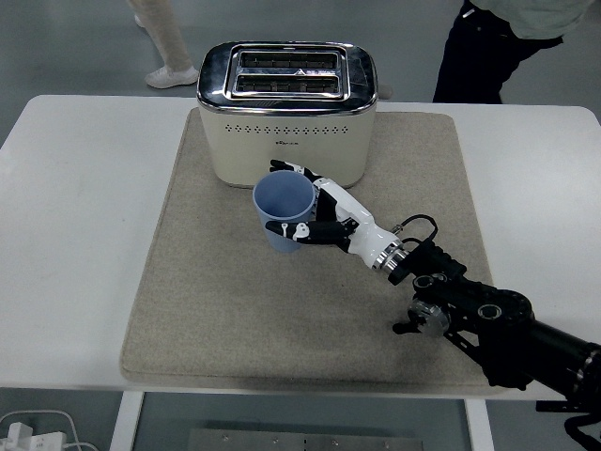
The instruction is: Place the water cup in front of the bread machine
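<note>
A light blue water cup [284, 205] stands upright on the beige mat [235, 301], just in front of the cream and chrome bread machine [287, 113]. My right hand [317, 205] reaches in from the lower right on a black arm. Its mostly black fingers wrap around the cup's right side, thumb at the front and other fingers behind the rim. I cannot tell whether the cup's base touches the mat. The left arm is out of view.
The mat covers the middle of the white table [75, 188]. People's legs [164, 42] and a dark figure [479, 52] stand beyond the table's far edge. Cables and a plug [28, 434] lie on the floor at the lower left.
</note>
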Motion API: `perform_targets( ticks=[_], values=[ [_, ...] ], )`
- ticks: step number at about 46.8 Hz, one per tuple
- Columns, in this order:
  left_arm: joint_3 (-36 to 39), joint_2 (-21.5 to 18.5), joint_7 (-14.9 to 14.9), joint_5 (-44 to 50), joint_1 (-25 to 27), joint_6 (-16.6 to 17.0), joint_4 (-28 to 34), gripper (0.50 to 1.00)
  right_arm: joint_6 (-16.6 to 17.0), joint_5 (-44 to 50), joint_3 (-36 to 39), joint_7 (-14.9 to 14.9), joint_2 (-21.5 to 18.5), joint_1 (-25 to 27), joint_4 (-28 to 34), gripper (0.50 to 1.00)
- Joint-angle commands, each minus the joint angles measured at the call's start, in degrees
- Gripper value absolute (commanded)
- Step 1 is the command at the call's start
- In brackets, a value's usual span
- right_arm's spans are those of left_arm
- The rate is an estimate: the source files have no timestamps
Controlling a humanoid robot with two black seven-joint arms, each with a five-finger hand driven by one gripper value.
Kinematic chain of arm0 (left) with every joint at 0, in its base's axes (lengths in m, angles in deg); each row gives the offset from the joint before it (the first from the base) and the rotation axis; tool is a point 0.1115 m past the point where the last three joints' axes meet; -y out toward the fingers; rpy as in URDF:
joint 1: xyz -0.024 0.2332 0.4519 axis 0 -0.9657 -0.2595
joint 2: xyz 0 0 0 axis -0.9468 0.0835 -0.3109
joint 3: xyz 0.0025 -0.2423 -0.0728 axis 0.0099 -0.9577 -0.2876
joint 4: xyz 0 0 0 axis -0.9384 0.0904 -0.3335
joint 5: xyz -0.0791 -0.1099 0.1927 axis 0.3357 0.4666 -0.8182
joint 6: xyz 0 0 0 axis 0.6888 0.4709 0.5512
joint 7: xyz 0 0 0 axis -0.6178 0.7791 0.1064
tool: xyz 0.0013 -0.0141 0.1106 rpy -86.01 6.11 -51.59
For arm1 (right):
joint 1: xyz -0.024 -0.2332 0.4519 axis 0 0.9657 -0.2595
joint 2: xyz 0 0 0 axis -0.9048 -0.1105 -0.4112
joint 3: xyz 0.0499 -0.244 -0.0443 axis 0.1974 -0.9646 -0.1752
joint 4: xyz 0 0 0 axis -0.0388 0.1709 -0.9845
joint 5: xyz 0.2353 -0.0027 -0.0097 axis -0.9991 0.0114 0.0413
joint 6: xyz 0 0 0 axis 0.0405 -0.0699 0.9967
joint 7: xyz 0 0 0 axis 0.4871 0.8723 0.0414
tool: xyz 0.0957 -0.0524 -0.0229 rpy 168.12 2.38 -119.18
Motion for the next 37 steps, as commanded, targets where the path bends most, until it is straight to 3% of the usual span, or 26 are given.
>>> perform_targets(
  ticks=[1,37],
  values=[
    [0.0,0.0,0.0,0.0,0.0,0.0,-0.1,1.0,0.0,0.0,0.1,0.0,0.3,0.0,0.0,0.926],
    [0.0,0.0,0.0,0.1,-0.1,0.0,-0.1,1.0,2.5,0.0,0.2,0.0,4.8,1.1,0.1,0.926]
  ],
)
